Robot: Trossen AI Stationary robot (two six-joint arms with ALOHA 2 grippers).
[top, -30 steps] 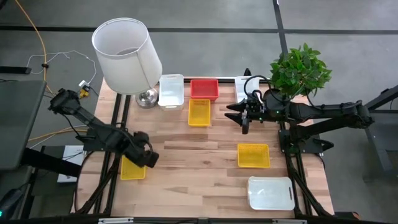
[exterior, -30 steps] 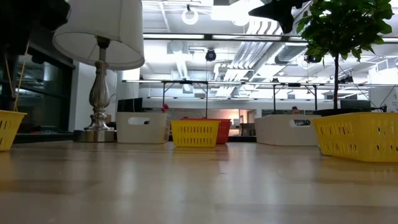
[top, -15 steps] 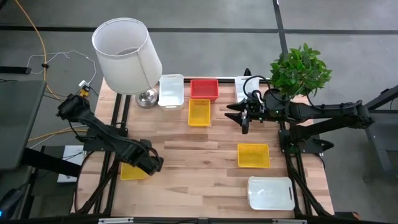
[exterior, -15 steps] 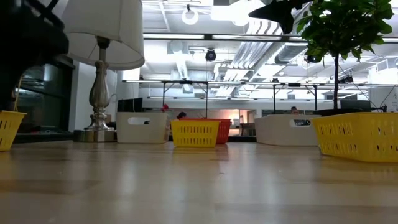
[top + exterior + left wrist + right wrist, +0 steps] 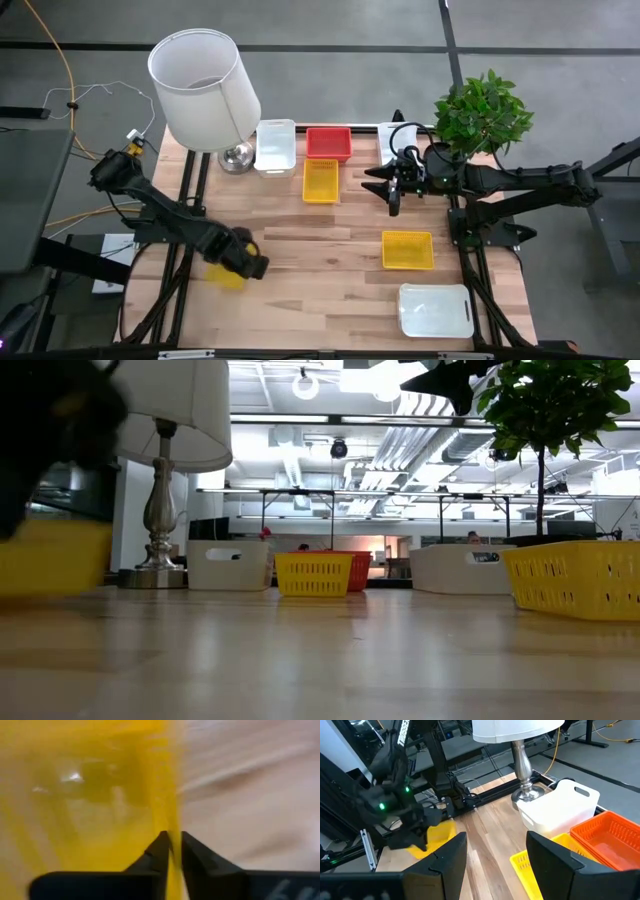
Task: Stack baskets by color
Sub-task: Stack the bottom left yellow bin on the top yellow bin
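Near the table's left edge, the left claw (image 5: 172, 851) pinches a yellow basket (image 5: 95, 795) wall; lift level. Right claw (image 5: 495, 850) waits half open.

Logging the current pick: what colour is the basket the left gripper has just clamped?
Yellow. The left gripper pinches the basket wall; the left wrist view shows it best.

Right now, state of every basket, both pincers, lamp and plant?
left pincer: shut on yellow basket's wall
held yellow basket: gripped, front-left of table
right pincer: open, empty, hovering at the back right
centre yellow basket: upright, by red basket
red basket: upright, back row
right yellow basket: upright, alone
back white basket: upright, beside lamp
front white basket: upright, alone
lamp: standing
plant: upright
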